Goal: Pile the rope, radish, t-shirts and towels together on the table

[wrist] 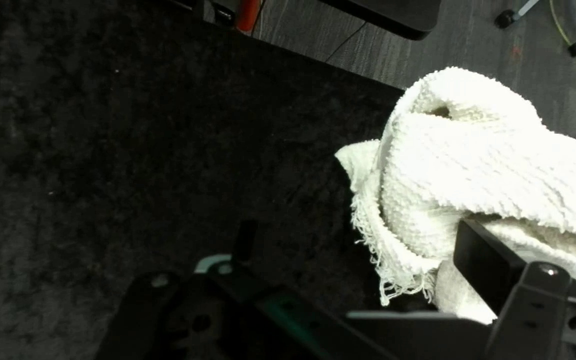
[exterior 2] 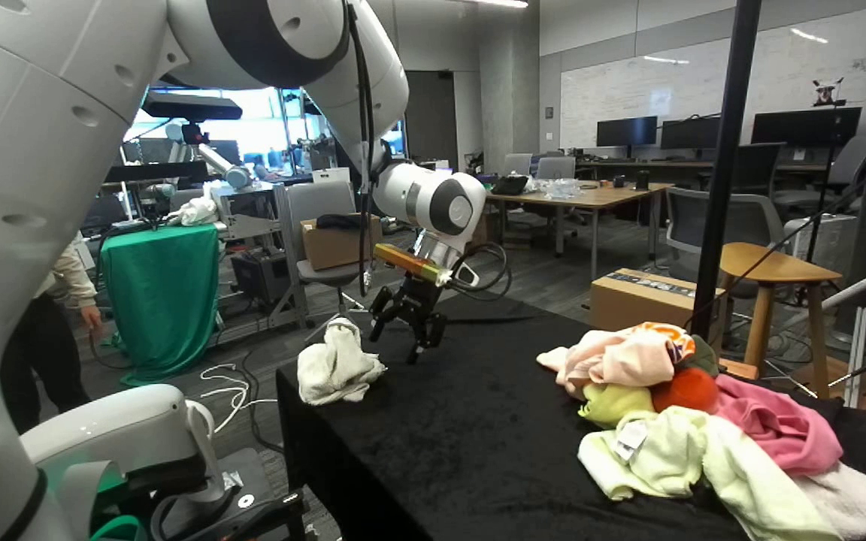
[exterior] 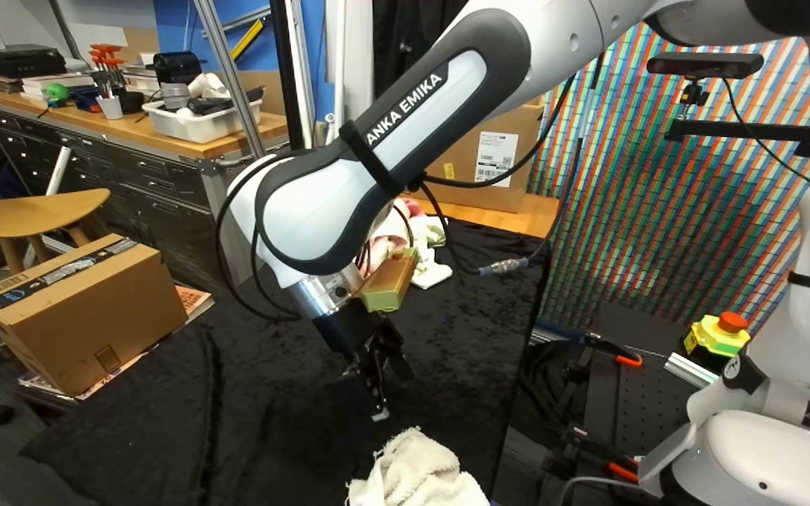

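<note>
Well, the white towel lies crumpled just beside the hand (jaws spread apart).

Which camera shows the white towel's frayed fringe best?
The wrist view: there the fringe is close up, its loose threads distinct. Both exterior views show the towel smaller, its fringe much less distinct.

An off-white towel, fringed along one edge, lies crumpled at the edge of the black-draped table; well apart, heaped together: peach cloth, rounded red radish, bunched pink cloth, tagged pale-green cloth.
</note>
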Action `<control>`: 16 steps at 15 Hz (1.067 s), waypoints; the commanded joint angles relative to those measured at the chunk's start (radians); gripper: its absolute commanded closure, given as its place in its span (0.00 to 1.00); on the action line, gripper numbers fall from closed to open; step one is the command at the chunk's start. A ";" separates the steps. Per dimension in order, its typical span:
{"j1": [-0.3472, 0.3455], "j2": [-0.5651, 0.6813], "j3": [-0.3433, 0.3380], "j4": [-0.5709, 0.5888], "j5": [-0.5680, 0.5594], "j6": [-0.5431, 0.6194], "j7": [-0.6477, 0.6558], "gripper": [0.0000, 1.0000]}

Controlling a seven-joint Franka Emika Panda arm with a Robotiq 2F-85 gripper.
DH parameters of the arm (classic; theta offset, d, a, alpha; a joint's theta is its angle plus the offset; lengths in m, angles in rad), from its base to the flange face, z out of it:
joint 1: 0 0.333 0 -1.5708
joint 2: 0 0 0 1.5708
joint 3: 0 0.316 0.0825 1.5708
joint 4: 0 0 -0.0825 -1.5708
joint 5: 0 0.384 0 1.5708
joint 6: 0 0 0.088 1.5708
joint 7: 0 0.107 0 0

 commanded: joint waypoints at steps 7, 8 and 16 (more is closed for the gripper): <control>0.004 0.038 0.025 0.061 0.156 -0.037 0.071 0.00; 0.004 0.045 0.026 0.071 0.168 -0.044 0.074 0.00; 0.034 0.028 0.041 0.054 0.212 -0.052 0.110 0.00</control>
